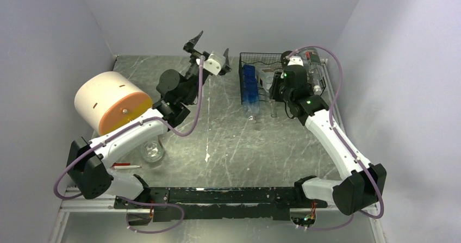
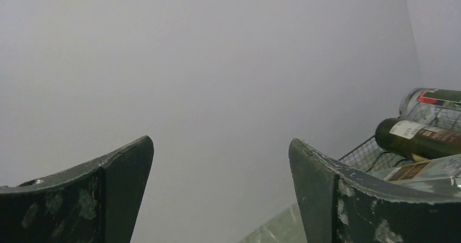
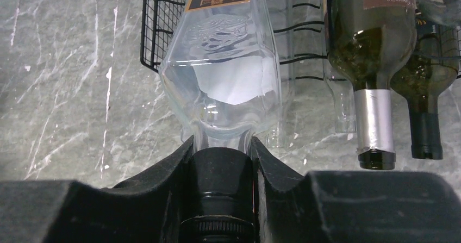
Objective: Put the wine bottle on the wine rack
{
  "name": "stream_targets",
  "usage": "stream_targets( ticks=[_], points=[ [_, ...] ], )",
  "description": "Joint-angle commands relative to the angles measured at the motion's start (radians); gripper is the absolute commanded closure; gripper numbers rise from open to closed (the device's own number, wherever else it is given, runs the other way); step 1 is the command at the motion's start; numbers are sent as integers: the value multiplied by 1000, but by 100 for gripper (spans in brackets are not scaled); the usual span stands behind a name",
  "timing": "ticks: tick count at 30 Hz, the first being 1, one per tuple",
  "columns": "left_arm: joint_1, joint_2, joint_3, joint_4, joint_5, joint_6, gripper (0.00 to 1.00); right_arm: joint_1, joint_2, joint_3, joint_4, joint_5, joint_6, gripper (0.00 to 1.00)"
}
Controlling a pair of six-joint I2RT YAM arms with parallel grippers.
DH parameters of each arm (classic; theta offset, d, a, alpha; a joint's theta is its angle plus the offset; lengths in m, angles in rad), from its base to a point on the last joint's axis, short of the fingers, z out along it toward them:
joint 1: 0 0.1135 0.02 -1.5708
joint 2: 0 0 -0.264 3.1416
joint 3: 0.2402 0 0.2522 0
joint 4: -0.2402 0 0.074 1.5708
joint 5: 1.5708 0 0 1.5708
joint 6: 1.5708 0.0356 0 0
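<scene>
The clear wine bottle (image 3: 223, 74) lies in the wine rack (image 1: 247, 58) at the desk's (image 1: 244, 145) far right. The right claw (image 3: 222, 148) clamps its neck, right arm (image 1: 326, 129) stretched far. The left arm (image 1: 136, 131) tilts upward, left claw (image 2: 220, 142) spread wide.

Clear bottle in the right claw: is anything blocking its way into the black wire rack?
Nothing visible does. The right gripper holds the clear bottle by its neck, its body already partly inside the wine rack, a green bottle lying alongside.
</scene>
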Motion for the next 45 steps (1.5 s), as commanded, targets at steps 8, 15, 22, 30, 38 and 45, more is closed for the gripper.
stream_targets(
  ticks=[8,15,22,30,38,45],
  points=[
    [-5,43,145,-215,-43,-216,2,-17,-184,-272,189,-56,35,100],
    [-4,76,190,-282,-37,-254,2,-17,-214,-359,133,-92,46,100],
    [-4,103,234,-348,-41,-255,2,-17,-124,-342,167,-110,33,100],
    [-6,105,253,-381,-40,-250,2,-17,-5,-344,238,-147,26,100],
    [-5,120,264,-403,-28,-244,2,-17,63,-279,258,-114,12,100],
    [-5,118,282,-429,-37,-265,2,-24,139,-178,261,-71,4,100]
  ],
)
